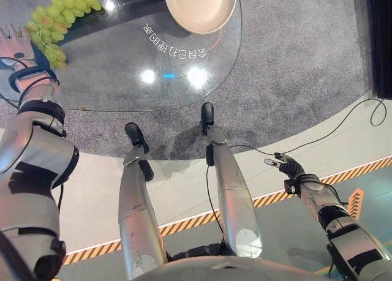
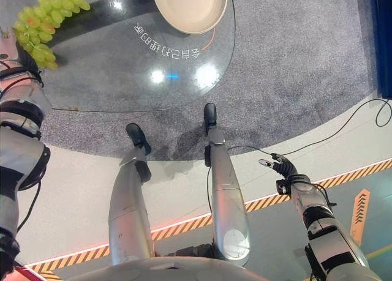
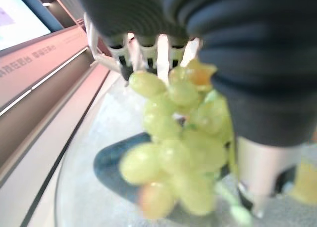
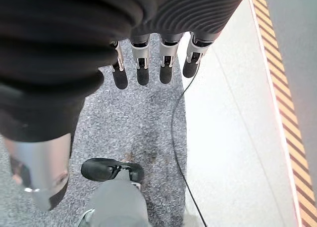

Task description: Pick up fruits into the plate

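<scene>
A bunch of green grapes (image 1: 61,14) lies at the far left of the round glass table (image 1: 153,88). My left hand (image 1: 17,43) is right beside the bunch, on its left. In the left wrist view the grapes (image 3: 173,138) sit between the straight fingers (image 3: 163,51) and the thumb (image 3: 255,162), and the hand is open. An empty beige plate (image 1: 199,5) stands on the table's far side, to the right of the grapes. My right hand (image 1: 283,165) hangs open low at my right side over the floor, its fingers (image 4: 166,64) straight.
The table's near edge (image 1: 122,109) curves above a grey carpet (image 1: 294,79). A yellow-and-black striped line (image 1: 269,199) crosses the pale floor at the right. A dark panel (image 1: 381,42) stands at the far right edge.
</scene>
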Controlling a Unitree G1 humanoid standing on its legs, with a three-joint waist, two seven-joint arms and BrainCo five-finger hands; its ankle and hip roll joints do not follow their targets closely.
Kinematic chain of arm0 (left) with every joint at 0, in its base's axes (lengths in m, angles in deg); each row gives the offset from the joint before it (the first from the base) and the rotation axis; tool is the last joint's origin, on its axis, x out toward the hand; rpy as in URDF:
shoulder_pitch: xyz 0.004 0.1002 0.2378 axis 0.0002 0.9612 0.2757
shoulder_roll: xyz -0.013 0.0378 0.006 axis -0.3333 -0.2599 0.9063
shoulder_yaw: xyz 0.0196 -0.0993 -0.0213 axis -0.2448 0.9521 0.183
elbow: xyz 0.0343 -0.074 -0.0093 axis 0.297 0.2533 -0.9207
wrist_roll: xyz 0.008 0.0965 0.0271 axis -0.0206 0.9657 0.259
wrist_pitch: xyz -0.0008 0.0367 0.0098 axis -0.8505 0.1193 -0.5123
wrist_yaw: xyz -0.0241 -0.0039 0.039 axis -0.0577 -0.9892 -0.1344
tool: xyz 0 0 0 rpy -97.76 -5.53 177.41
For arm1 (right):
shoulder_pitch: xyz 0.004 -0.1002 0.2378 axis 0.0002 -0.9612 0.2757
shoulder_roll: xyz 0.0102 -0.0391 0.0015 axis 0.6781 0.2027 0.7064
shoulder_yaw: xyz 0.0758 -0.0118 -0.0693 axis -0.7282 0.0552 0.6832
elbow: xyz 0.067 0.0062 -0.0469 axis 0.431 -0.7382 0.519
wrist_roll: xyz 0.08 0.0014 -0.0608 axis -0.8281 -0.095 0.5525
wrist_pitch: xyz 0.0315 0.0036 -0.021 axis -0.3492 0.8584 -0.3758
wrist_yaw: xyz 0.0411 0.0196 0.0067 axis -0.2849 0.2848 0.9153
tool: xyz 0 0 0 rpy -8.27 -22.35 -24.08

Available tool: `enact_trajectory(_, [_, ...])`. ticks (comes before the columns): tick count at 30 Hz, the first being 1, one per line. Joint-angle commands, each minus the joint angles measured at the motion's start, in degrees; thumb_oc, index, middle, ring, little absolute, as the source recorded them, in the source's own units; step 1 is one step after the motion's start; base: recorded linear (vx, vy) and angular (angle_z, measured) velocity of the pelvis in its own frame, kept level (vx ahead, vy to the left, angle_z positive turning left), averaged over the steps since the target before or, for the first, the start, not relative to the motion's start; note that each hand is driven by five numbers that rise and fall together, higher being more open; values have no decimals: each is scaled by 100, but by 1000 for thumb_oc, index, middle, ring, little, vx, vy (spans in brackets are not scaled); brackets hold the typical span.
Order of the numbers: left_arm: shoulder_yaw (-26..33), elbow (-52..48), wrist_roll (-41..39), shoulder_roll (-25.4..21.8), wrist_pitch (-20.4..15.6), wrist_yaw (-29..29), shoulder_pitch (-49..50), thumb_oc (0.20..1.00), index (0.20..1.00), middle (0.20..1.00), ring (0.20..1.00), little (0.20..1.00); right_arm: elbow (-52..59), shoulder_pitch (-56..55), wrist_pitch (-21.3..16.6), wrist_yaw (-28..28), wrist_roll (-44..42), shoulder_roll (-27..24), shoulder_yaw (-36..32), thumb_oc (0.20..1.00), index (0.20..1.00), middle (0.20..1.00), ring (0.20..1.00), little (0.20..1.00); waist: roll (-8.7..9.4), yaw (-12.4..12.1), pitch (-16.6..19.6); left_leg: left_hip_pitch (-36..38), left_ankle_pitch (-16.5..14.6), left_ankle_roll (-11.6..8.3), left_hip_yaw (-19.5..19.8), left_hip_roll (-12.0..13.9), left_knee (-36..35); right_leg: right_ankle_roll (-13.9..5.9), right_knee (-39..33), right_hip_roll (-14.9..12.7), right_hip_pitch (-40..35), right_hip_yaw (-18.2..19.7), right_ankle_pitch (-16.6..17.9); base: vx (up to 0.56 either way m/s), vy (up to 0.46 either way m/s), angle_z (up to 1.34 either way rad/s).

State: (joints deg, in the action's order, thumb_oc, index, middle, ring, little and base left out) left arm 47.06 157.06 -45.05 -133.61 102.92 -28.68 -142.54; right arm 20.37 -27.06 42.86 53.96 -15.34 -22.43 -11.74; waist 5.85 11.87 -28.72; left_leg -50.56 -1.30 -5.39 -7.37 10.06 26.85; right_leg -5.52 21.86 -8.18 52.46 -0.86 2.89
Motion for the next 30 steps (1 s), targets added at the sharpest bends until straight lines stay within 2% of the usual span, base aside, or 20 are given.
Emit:
enact_trajectory(1, [117,337,46,-337,162,105,127,1000,1000,1000,1000,1000,229,-284,3,45,-259,-182,171,1000,1000,1000,1000,1000,147,-11,-107,43,-515,188,48,-669,-42,190,-17,622,-211,-146,-404,0,0,0])
enact_trajectory(5, [79,294,-284,-290,-133,46,109,1000,1000,1000,1000,1000,365,-230,93,-20,-292,-220,176,1000,1000,1000,1000,1000,120,1,-107,-8,-509,165,47,-670,-27,197,-17,605,-167,-149,-416,0,0,0])
enact_trajectory(6, [70,290,-356,-286,-189,7,99,928,928,928,928,928,354,-223,87,-12,-294,-223,180,1000,1000,1000,1000,1000,120,5,-107,-7,-509,164,41,-667,-27,198,-18,603,-170,-148,-419,0,0,0])
enact_trajectory(7, [70,269,-425,-265,-241,6,116,633,633,633,633,633,376,-226,113,-1,-290,-238,168,1000,1000,1000,1000,1000,116,6,-107,9,-502,156,31,-660,-43,195,-22,600,-180,-154,-421,0,0,0])
enact_trajectory(8, [71,264,-456,-262,-259,10,120,576,576,576,576,576,384,-229,116,0,-289,-240,165,1000,1000,1000,1000,1000,116,8,-107,14,-500,154,28,-659,-48,194,-27,600,-185,-155,-419,0,0,0])
enact_trajectory(9, [87,257,-545,-259,-327,-18,132,416,416,416,416,416,363,-247,87,7,-274,-229,159,1000,1000,1000,1000,1000,112,10,-107,31,-499,151,17,-652,-58,192,-26,597,-198,-157,-426,0,0,0])
enact_trajectory(10, [104,251,-700,-257,-399,19,141,200,200,200,200,200,352,-251,78,13,-266,-227,160,1000,1000,1000,1000,1000,110,13,-107,53,-493,150,0,-647,-72,193,-32,600,-217,-158,-430,0,0,0])
enact_trajectory(12, [94,214,-832,-260,-587,55,122,200,200,200,200,200,388,-288,75,22,-270,-240,160,1000,1000,1000,1000,1000,107,26,-107,91,-473,140,-32,-637,-117,192,-72,599,-254,-166,-434,0,0,0])
enact_trajectory(15, [93,210,-947,-274,-682,92,116,200,200,200,200,200,396,-295,71,9,-268,-240,167,1000,1000,1000,1000,1000,101,28,-107,100,-466,137,-35,-638,-127,195,-72,599,-259,-165,-436,0,0,0])
enact_trajectory(18, [115,102,-1125,-301,-972,230,69,200,200,200,200,200,427,-335,-4,-28,-282,-245,174,1000,1000,1000,1000,1000,65,27,-107,139,-446,133,-46,-645,-167,200,-67,602,-280,-158,-464,0,0,0])
enact_trajectory(25, [263,-76,-1388,-311,-1129,378,126,200,200,200,200,200,502,-421,-30,-85,-248,-187,177,1000,1000,1000,1000,1000,49,-5,-107,228,-422,131,-57,-649,-252,198,-105,604,-360,-179,-490,-5,-3,2])
enact_trajectory(30, [415,-192,-1633,-328,-1408,646,198,200,200,200,200,200,505,-466,-102,-95,-222,-155,170,1000,1000,1000,1000,1000,47,-44,-107,350,-400,128,-80,-654,-320,190,-120,591,-460,-219,-499,-10,0,4])
